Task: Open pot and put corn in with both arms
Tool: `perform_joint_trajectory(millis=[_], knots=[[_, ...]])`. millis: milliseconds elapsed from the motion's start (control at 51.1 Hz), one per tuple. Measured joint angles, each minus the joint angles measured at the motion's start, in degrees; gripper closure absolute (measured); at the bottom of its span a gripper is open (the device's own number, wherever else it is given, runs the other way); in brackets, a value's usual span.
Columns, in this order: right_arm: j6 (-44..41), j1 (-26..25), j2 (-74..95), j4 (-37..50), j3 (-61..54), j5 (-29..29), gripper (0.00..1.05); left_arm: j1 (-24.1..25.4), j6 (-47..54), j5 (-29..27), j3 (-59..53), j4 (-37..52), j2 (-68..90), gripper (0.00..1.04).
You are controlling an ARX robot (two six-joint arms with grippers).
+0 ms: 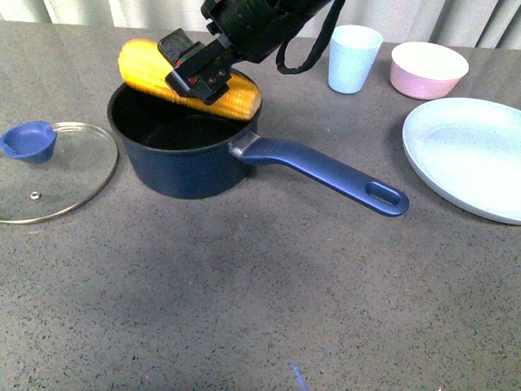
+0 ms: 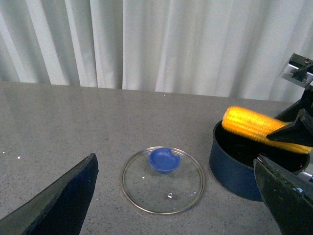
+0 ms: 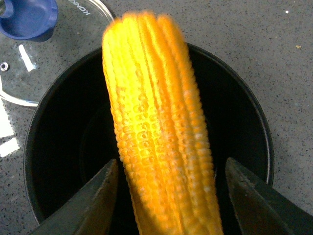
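The navy pot [image 1: 183,167] stands open left of centre, its handle [image 1: 326,173] pointing to the right front. The corn [image 1: 146,69] is blurred and lies tilted across the pot's back rim. My right gripper [image 1: 198,72] is open just over it, jaws apart on both sides of the cob [image 3: 159,142] with gaps showing, above the pot's black inside [image 3: 63,147]. The glass lid [image 1: 69,167] with its blue knob [image 1: 29,140] lies flat left of the pot. My left gripper [image 2: 176,196] is open and empty, back from the lid [image 2: 164,181], with pot [image 2: 232,166] and corn [image 2: 259,128] beside it.
A pale blue cup [image 1: 353,57] and a pink bowl [image 1: 427,69] stand at the back right. A pale blue plate [image 1: 472,155] lies at the right edge. White curtains [image 2: 156,44] hang behind the table.
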Motion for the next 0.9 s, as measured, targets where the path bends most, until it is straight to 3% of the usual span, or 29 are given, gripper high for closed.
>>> perform_joint_trajectory(millis=[235,489,900], knots=[[1.14,-1.07,-1.99,2.47,-3.72,-0.04,0.08,0.00,0.00,0.00,0.00,0.00,0.00,0.09],[4.26,-4.37,-11.91,10.19,-12.92,-1.57,0.09,0.00,0.00,0.00,0.00,0.00,-0.02,0.09],[14.40,-15.12,-42.16,22.27,-39.06,-4.55,0.09,0.00,0.00,0.00,0.00,0.00,0.00,0.09]])
